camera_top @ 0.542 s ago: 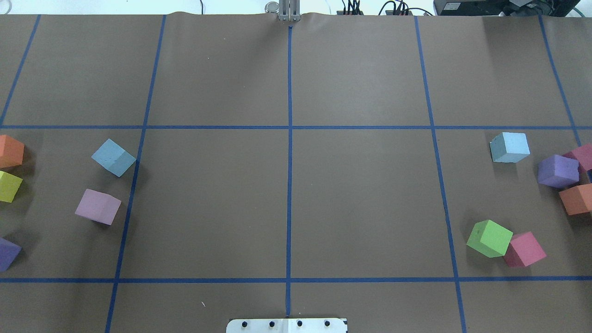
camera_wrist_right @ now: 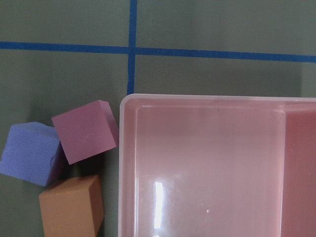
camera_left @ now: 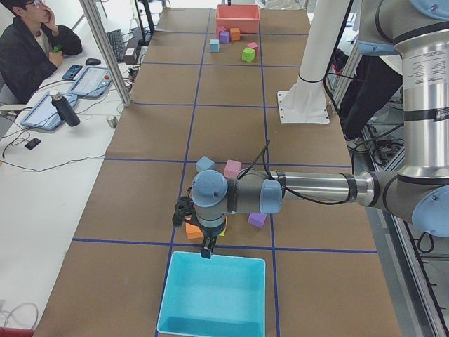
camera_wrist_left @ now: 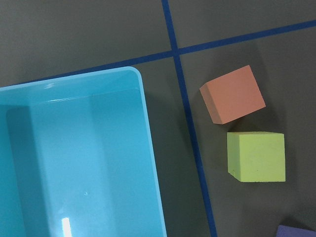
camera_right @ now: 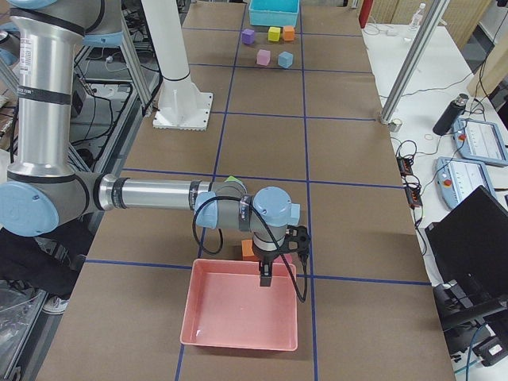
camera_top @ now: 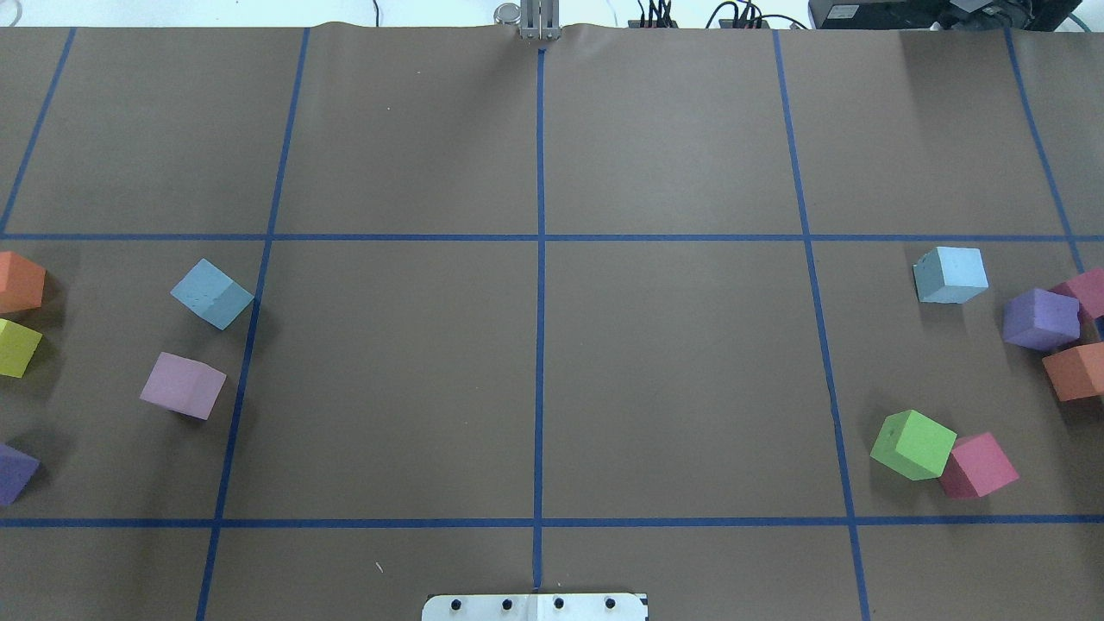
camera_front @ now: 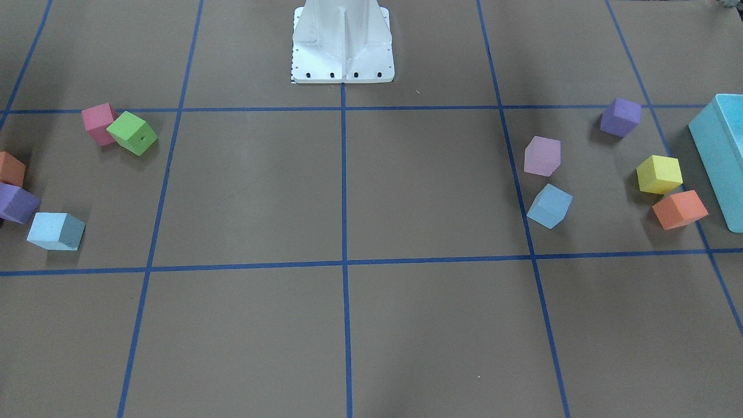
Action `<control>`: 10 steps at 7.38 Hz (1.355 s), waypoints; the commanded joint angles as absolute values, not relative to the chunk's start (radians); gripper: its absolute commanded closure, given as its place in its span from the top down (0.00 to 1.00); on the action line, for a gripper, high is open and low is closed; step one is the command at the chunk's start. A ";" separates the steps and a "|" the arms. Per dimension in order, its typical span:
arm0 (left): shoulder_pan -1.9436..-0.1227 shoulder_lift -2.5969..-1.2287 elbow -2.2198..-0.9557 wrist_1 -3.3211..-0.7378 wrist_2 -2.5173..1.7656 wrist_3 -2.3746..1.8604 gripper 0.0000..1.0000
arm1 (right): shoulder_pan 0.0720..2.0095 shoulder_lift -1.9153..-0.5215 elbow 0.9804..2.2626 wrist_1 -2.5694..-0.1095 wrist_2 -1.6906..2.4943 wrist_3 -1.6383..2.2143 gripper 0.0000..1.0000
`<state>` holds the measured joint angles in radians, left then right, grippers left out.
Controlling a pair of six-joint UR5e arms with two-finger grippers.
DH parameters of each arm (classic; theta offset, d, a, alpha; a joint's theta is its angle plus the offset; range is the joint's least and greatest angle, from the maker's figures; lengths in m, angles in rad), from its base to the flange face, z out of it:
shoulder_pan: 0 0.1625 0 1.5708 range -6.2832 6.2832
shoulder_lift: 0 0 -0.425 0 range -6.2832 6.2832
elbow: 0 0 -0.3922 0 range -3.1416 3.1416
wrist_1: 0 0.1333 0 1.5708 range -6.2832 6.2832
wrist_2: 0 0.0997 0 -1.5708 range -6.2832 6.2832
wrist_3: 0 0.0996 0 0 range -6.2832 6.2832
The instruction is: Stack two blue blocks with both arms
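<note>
Two sky-blue blocks lie far apart on the brown table. One (camera_top: 212, 294) is at the left by a pale purple cube (camera_top: 182, 385); it also shows in the front view (camera_front: 549, 206) and the exterior left view (camera_left: 205, 163). The other (camera_top: 950, 274) is at the right, also in the front view (camera_front: 56, 230). My left gripper (camera_left: 207, 250) hangs over the rim of the turquoise box (camera_left: 210, 295), away from its block. My right gripper (camera_right: 266, 278) hangs over the pink tray (camera_right: 230, 309). Both show only in the side views, so I cannot tell open or shut.
Orange (camera_wrist_left: 232, 94) and yellow (camera_wrist_left: 256, 156) cubes lie beside the turquoise box (camera_wrist_left: 74, 158). Magenta (camera_wrist_right: 85, 131), purple (camera_wrist_right: 29, 153) and orange (camera_wrist_right: 71, 205) cubes sit against the pink tray (camera_wrist_right: 217, 163). Green (camera_top: 912, 444) and pink (camera_top: 979, 466) cubes touch at the right. White base column (camera_front: 342, 40).
</note>
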<state>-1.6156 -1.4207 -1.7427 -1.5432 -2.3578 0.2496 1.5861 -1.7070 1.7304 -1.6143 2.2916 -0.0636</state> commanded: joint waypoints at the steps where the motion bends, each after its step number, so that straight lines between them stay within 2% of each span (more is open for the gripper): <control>1: -1.615 -1.420 -1.744 -1.545 -2.358 0.250 0.99 | 1.586 -1.704 1.772 -1.570 2.336 -0.057 1.00; 4: -1.615 -1.422 -1.749 -1.546 -2.359 0.250 0.99 | 1.563 -1.698 1.766 -1.318 2.435 -0.045 1.00; 7: -1.615 -1.424 -1.750 -1.548 -2.359 0.250 0.99 | 1.328 -1.565 1.761 -1.309 2.469 0.291 1.00; 10: -1.614 -1.424 -1.749 -1.548 -2.359 0.255 0.99 | 1.157 -1.542 1.753 -1.299 2.248 0.464 1.00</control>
